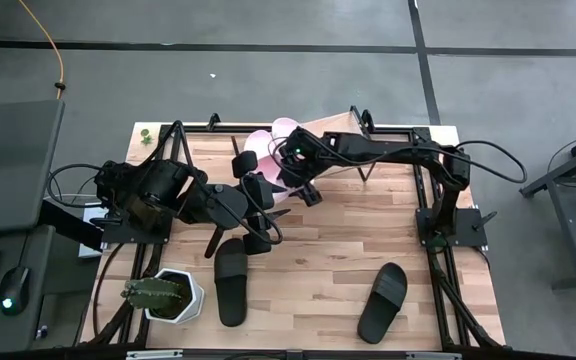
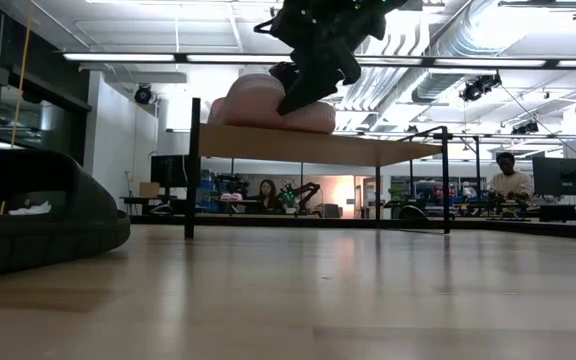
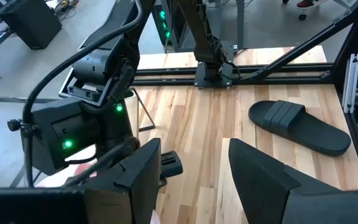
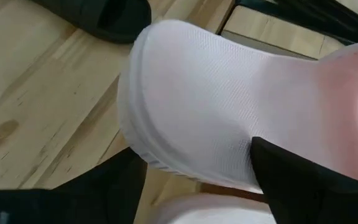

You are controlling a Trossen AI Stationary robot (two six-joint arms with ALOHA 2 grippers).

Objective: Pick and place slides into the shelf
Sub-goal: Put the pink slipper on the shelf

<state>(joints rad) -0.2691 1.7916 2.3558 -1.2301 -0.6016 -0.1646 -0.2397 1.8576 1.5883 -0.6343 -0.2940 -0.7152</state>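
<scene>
Slides: two pink, two black. Pink slide (image 1: 286, 130) and second pink slide (image 1: 259, 145) lie on the shelf (image 1: 340, 122) at the far edge of the table (image 1: 318, 240), at the shelf's left end. High view shows both within that end. Low view confirms pink foam resting on the shelf board, raised on black frame ends. Black slide (image 1: 231, 280) lies near the table front, left of centre, beside a potted cactus (image 1: 158, 293). Second black slide (image 1: 383, 301) lies front right, well apart from the first.

Right pincer (image 1: 293, 155) sits at the pink slides. Wrist view shows its fingers (image 4: 303, 180) wide apart, one on each side of the pink sole edge; no clamp on it is visible.

Left pincer (image 1: 258, 215) hangs over mid-table, fingers (image 3: 272, 174) parted, nothing between them.

Risks, judged from this position:
- Right pincer straddles the sole. Any sideways or slanted exit may catch the foam w/ one finger and drag the slide off the shelf end.
- Pink pair is crowded at the left end. A small nudge may tip one over the edge.
- Crowding also leaves doubt re: flat seating; one pink slide may rest partly on the other.
- Both arms are close together mid-table. Left arm reaching for the near black slide may foul the right arm's links.
</scene>
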